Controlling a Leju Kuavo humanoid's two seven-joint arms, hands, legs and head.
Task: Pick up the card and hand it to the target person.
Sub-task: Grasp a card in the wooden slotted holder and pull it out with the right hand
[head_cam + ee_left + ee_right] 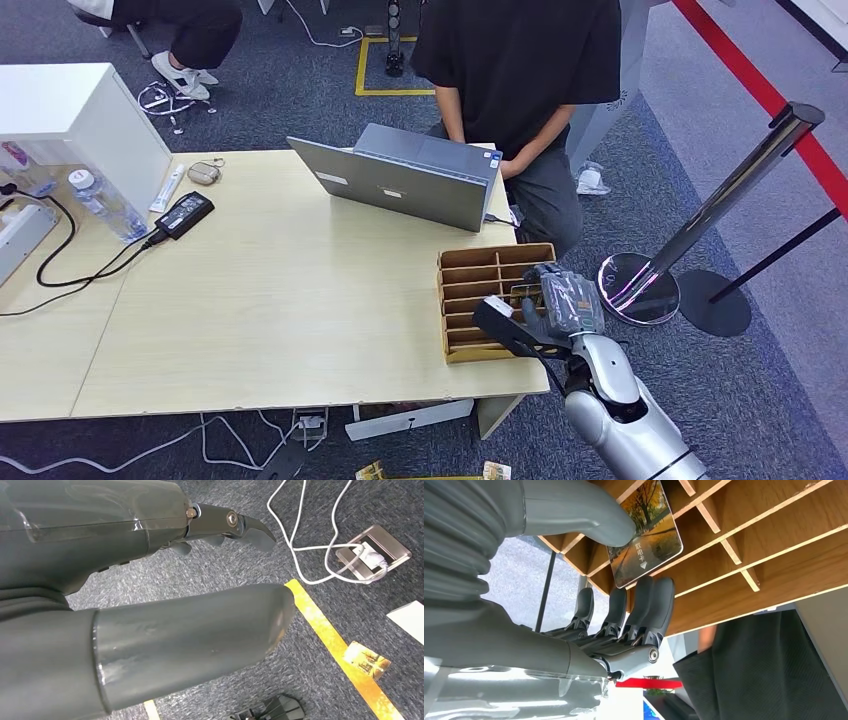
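Gripped between the thumb and fingers of the right hand (pixel 574 580), the card (pixel 646 527) stands over the wooden organizer (pixel 480 290) near the table's (pixel 270 300) front corner. Beyond the organizer sits a laptop (pixel 410 180), then a person (pixel 520 70). Left hand (pixel 150 605) hangs empty, fingers apart.

The robot's right hand (pixel 562 308) reaches forward on its silver arm, thumb and fingers (pixel 644 605) pinching something, while its left hand (pixel 150 605) hangs empty, fingers uncurled.
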